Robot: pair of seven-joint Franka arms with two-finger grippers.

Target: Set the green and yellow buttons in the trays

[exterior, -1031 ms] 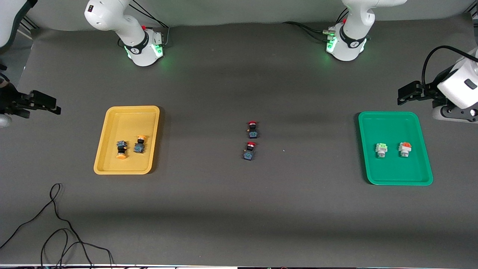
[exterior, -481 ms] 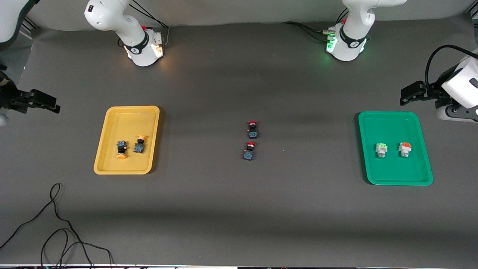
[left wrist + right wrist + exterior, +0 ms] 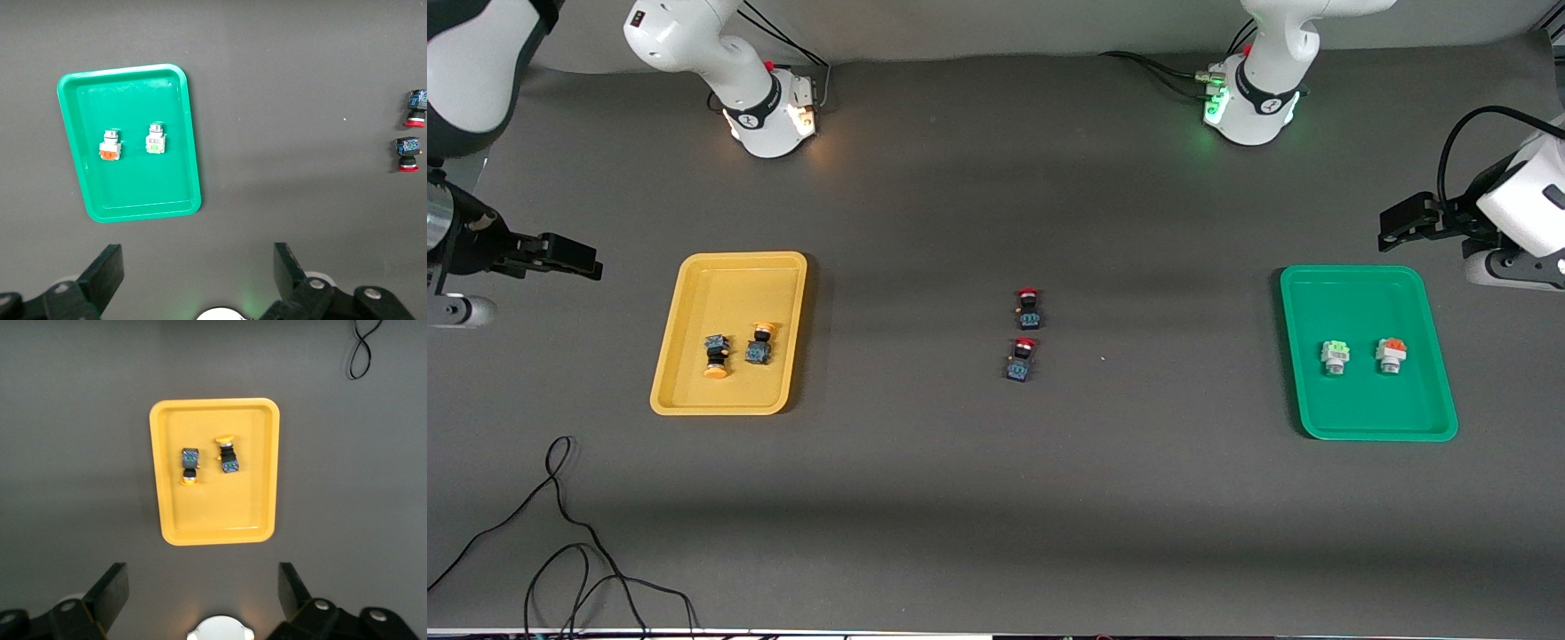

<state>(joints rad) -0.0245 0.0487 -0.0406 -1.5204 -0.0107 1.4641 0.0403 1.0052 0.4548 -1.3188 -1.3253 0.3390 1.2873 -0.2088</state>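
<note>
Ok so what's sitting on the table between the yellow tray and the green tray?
Two red-capped switches, one nearer the front camera than the other, lie midway between the yellow tray and green tray; otherwise bare mat, per the front view.

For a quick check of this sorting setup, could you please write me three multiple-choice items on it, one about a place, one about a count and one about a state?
1. Where do the two red-capped switches lie?
A. in the yellow tray
B. on the bare table between the trays
C. in the green tray

2. How many buttons lie in the yellow tray?
A. none
B. two
C. four

3. How do the left gripper and right gripper stand?
A. both open and empty
B. both shut on buttons
C. left shut on a button

Answers: 1 B, they sit mid-table, apart from the green tray. 2 B, two yellow-capped buttons show inside. 3 A, wide-spread fingers hold nothing.
</note>
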